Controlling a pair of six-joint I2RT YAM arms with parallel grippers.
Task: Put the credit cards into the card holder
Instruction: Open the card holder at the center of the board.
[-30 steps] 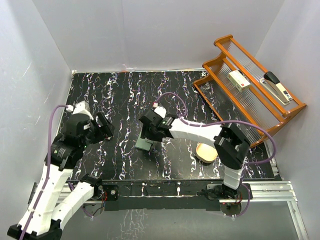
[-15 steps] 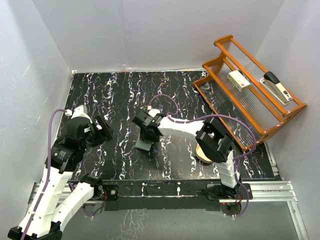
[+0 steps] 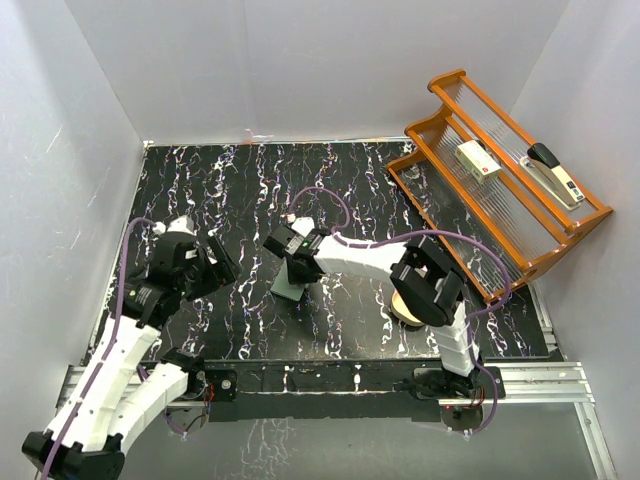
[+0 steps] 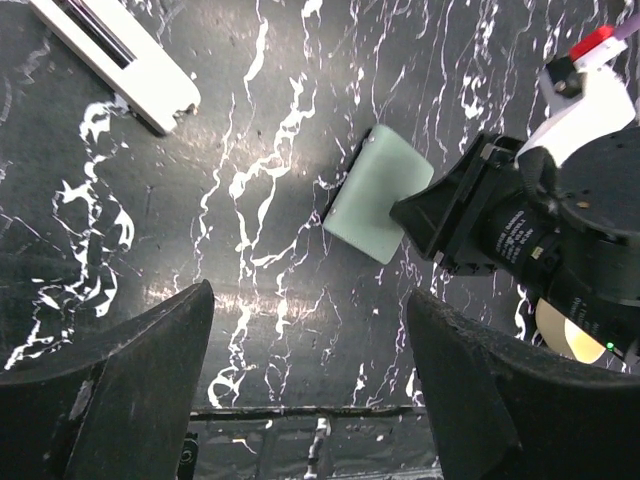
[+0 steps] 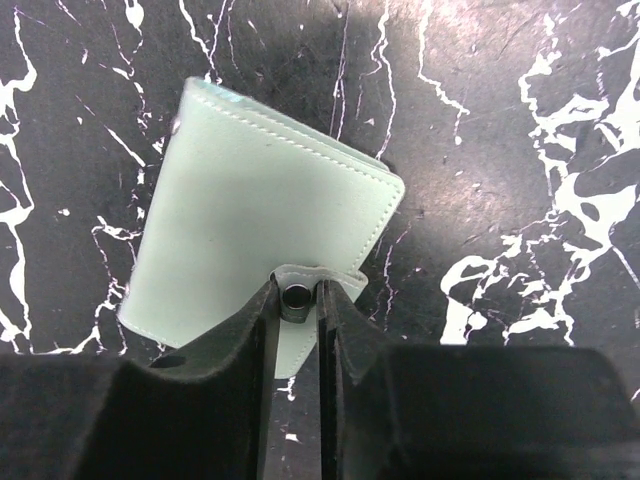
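The card holder [image 5: 250, 205] is a sage-green wallet lying folded shut on the black marble table; it also shows in the top view [image 3: 287, 292] and the left wrist view [image 4: 378, 195]. My right gripper [image 5: 297, 300] is shut on its snap-button tab at the near edge, the metal snap between the fingers; the gripper also shows in the top view [image 3: 297, 270]. My left gripper [image 4: 310, 400] is open and empty, above bare table to the left of the wallet, and appears in the top view [image 3: 218, 262]. No credit cards are in view.
A tan cream bowl-like object [image 3: 412, 306] lies right of the wallet, partly under the right arm. A wooden rack [image 3: 500, 190] at the back right holds a stapler [image 3: 556, 176] and a small box [image 3: 477, 160]. A white elongated object [image 4: 115, 58] lies left of the wallet.
My left gripper has come down. My right arm has swung its elbow left, and its gripper has turned slightly at the wallet.
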